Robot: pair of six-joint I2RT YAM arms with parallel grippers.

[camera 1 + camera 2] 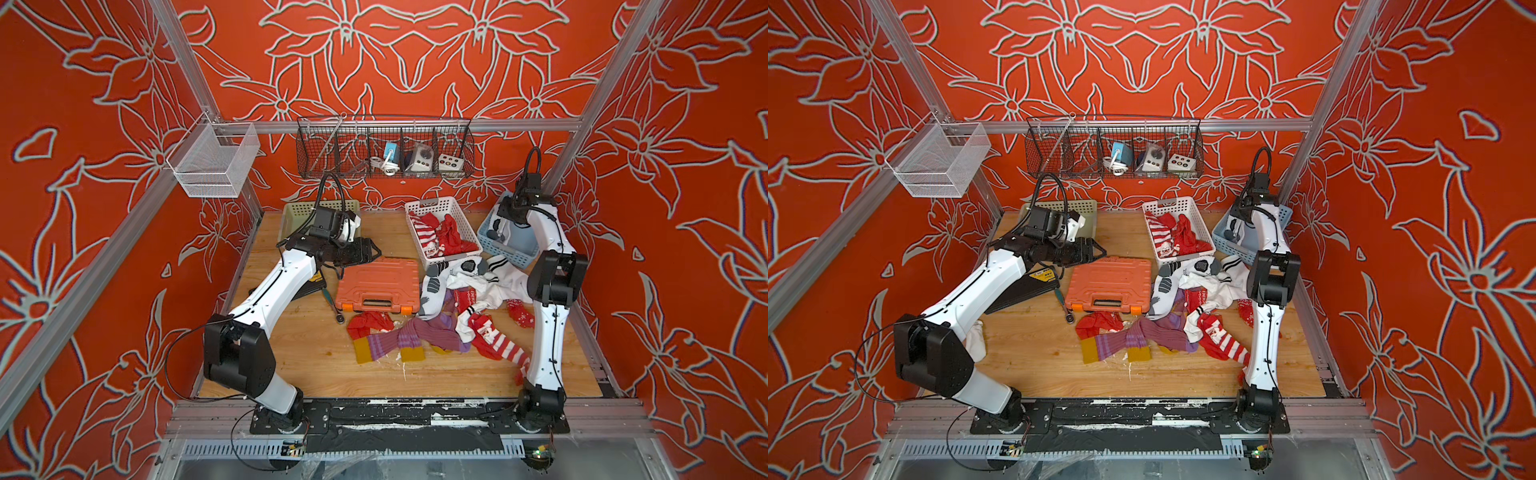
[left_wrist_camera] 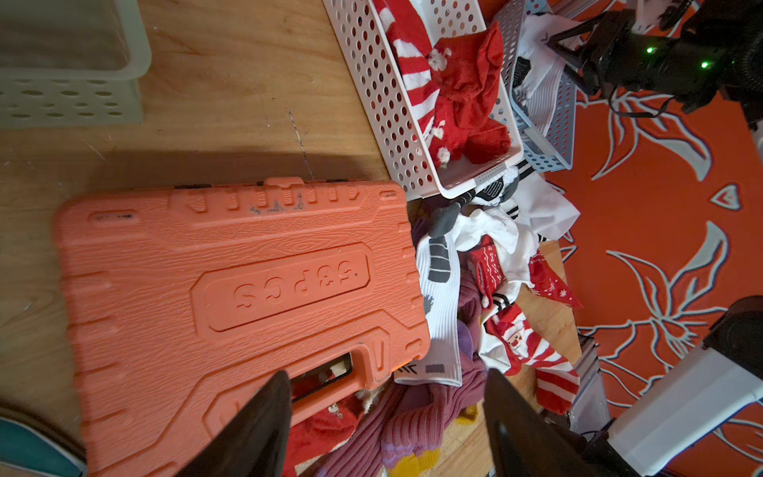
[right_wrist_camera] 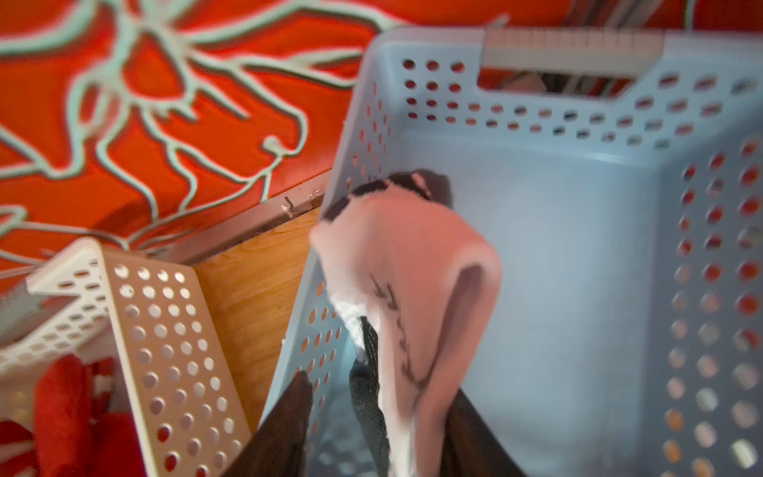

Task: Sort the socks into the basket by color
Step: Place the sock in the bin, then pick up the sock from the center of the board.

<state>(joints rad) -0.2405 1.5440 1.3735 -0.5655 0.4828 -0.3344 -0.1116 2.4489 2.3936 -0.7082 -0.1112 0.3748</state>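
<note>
Mid-frame, white basket (image 1: 430, 202) holds red socks (image 1: 451, 235). Right gripper (image 3: 380, 388), fingers parted, white sock (image 3: 413, 256) loose between (blurred), over blue basket (image 3: 578, 115). Left gripper (image 2: 387, 373) gapes empty near orange case (image 2: 227, 281).

The back wall (image 1: 374, 62) and both side walls (image 1: 62, 249) are red with a white outlined flower pattern. Aluminium rails (image 1: 519, 124) run up the corners and across the back. A black wire rack (image 1: 320, 162) hangs from the back rail. A white mesh basket (image 1: 212, 166) hangs at the left rail. The tabletop (image 1: 316, 365) is light wood, evenly lit.
</note>
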